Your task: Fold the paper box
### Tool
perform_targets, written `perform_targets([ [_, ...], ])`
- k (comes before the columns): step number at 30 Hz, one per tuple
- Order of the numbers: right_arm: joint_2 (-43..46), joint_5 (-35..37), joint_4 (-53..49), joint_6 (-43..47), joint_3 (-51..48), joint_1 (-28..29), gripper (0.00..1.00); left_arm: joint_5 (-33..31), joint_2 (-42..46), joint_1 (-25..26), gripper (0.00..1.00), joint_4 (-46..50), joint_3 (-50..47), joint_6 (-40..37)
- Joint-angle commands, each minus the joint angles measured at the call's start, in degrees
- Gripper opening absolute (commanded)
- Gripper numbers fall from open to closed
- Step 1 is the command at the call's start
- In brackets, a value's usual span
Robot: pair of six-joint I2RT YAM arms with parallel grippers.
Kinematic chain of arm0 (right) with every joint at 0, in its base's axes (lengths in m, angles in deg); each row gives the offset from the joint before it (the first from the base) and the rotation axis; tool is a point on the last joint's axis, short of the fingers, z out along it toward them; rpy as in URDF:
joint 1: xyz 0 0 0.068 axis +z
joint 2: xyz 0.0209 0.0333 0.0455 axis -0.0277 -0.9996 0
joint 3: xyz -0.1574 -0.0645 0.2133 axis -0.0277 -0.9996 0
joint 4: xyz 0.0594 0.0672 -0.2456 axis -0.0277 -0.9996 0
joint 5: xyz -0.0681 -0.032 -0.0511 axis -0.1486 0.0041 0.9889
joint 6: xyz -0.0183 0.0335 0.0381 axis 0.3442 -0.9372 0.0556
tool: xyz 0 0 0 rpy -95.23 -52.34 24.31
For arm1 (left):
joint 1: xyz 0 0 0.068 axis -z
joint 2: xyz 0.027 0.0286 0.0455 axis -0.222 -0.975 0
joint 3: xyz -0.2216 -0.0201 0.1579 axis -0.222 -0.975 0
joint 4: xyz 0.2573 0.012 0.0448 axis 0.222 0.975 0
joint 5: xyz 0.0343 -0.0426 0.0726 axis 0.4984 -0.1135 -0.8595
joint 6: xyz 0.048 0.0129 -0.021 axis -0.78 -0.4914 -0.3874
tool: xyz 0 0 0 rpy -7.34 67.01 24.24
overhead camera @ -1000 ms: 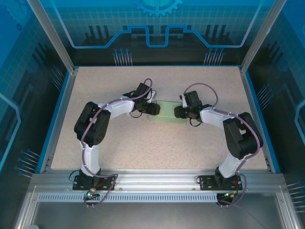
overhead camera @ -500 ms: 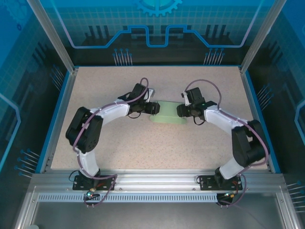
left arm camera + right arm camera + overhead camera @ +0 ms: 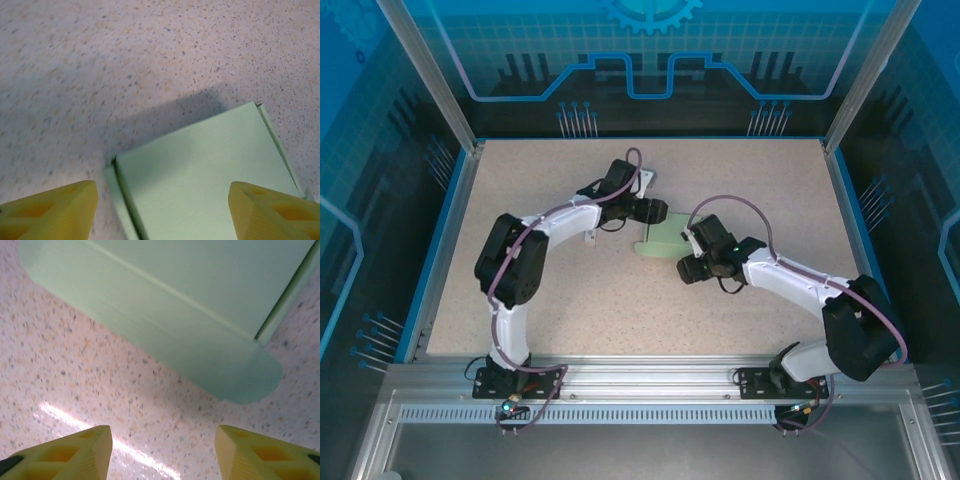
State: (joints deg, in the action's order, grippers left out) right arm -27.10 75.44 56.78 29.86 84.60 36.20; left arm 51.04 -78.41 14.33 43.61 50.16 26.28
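Note:
The paper box (image 3: 663, 238) is a pale mint-green folded card lying flat in the middle of the speckled table. In the left wrist view its smooth top panel (image 3: 200, 172) runs under my left gripper (image 3: 162, 212), which hangs open above it, holding nothing. My left gripper (image 3: 656, 212) sits at the box's far edge. In the right wrist view the box (image 3: 190, 290) lies ahead with a rounded flap (image 3: 252, 377) flat on the table. My right gripper (image 3: 162, 455) is open over bare table, just short of that flap, at the box's near right corner (image 3: 688, 266).
A speckled beige tabletop (image 3: 570, 300) stretches around the box on all sides. A blue rim (image 3: 438, 255) and metal posts (image 3: 430, 75) bound it left, right and back. An aluminium rail (image 3: 640, 385) holds both arm bases at the near edge.
My right gripper left the box's right end and swung nearer, to its near right corner. My left gripper shifted to the far edge. Both opened wider. The box still lies facing the same way.

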Motion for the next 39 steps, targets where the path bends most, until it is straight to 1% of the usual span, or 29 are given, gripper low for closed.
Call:
perform_targets([
  [1, 1.25, -0.68, -1.51, -1.35, -0.94, 0.46, 0.58, 4.91, -5.44, -0.37, 0.71, 5.04, 7.28, -4.62],
  [4, 1.74, -0.39, -1.50, -1.35, -0.98, 0.37, 0.58, 8.28, -10.26, -0.29, 0.71, 10.59, 14.31, -5.13],
  [7, 1.86, -0.49, -1.74, -1.35, -0.80, 0.30, 0.58, 11.49, -12.34, -0.26, 0.71, 13.84, 17.59, -5.72],
  [10, 1.89, -1.90, -1.85, -1.43, -1.18, 0.18, 0.58, 13.84, -12.30, -0.28, 0.71, 16.42, 18.07, -6.78],
  [15, 3.20, -4.68, -1.92, -1.61, -2.68, -1.04, 0.58, 15.08, -10.09, -0.38, 0.70, 20.07, 15.80, -8.01],
  [18, 4.08, -6.34, -1.25, -1.69, -3.40, -2.40, 0.58, 14.28, -8.02, -0.40, 0.70, 18.74, 12.81, -7.72],
  [21, 2.93, -9.02, 0.64, -2.75, -3.69, -2.97, 0.58, 12.25, -6.00, -0.53, 0.70, 17.41, 10.98, -7.09],
  [24, 0.77, -12.34, 3.95, -4.51, -4.34, -2.90, 0.58, 10.95, -3.52, -0.78, 0.70, 14.92, 8.82, -5.90],
  [28, -0.83, -13.10, 8.11, -5.80, -5.13, -1.67, 0.58, 7.41, 1.01, -1.48, 0.70, 10.41, 4.38, -4.08],
  [30, 0.17, -8.14, 6.90, -2.85, -3.79, 0.70, 0.58, 4.90, 4.00, -1.92, 0.70, 7.93, 1.49, -3.02],
  [32, 1.35, 0.66, 4.88, 2.51, -1.85, 4.45, 0.58, 2.25, 7.73, -2.75, 0.70, 5.31, -2.32, -1.53],
  [35, 1.09, 11.72, 3.95, 10.15, 0.82, 8.94, 0.59, -0.30, 12.82, -5.11, 0.70, 1.76, -8.38, 2.84],
  [37, -0.34, 16.51, 4.80, 15.82, 2.01, 11.31, 0.60, -1.17, 16.07, -6.84, 0.70, -0.37, -12.57, 5.68],
  [39, -3.61, 20.77, 4.68, 21.42, 4.64, 12.73, 0.62, -2.28, 19.13, -8.35, 0.70, -2.20, -16.55, 7.48],
])
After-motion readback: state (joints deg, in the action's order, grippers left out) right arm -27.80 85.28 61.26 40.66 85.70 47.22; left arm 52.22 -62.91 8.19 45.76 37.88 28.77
